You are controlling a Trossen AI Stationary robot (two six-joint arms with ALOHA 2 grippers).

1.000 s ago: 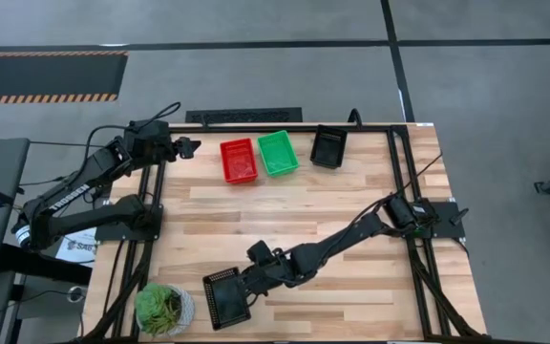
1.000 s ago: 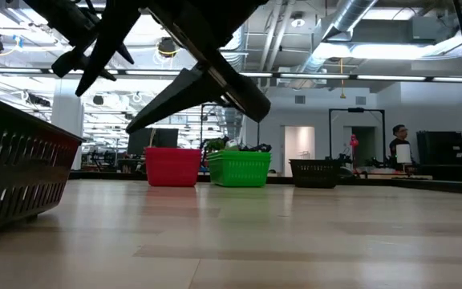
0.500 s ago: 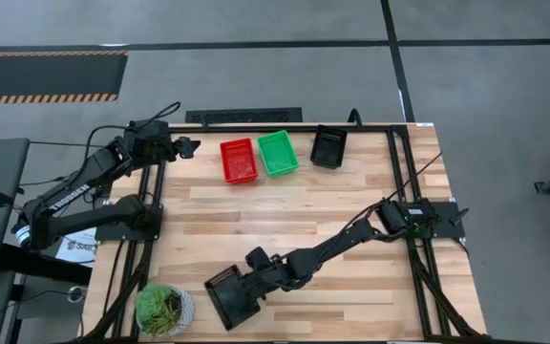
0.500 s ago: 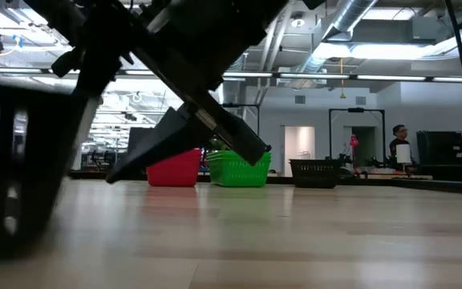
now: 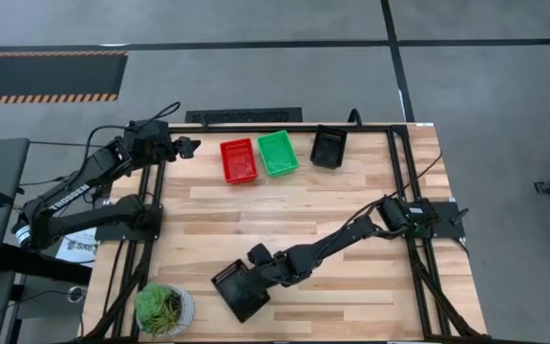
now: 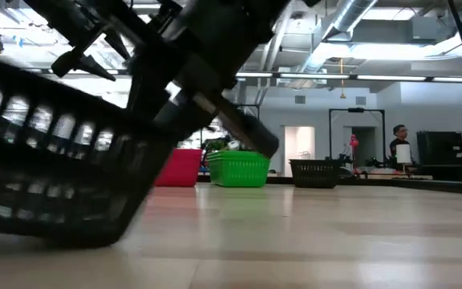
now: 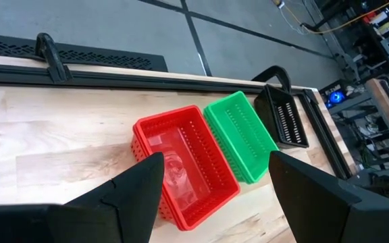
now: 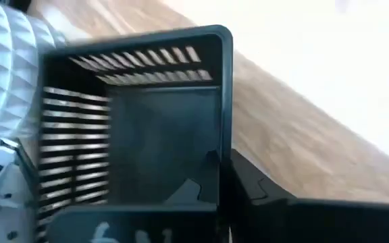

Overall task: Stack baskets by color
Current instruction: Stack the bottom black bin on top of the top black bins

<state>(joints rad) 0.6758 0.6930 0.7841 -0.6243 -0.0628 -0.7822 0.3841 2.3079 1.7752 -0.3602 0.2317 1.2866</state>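
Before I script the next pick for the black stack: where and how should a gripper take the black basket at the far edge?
Grip the black basket on one upright wall near the rim, one finger inside and one outside, coming from above. Its open top faces up, and the side away from the green basket looks unobstructed.

Baskets: slotted plastic, red (image 7: 184,162) glossy, black (image 5: 243,290) matt, in matt black pincer (image 5: 262,277). Table (image 5: 285,205): pale planked wood, smooth.
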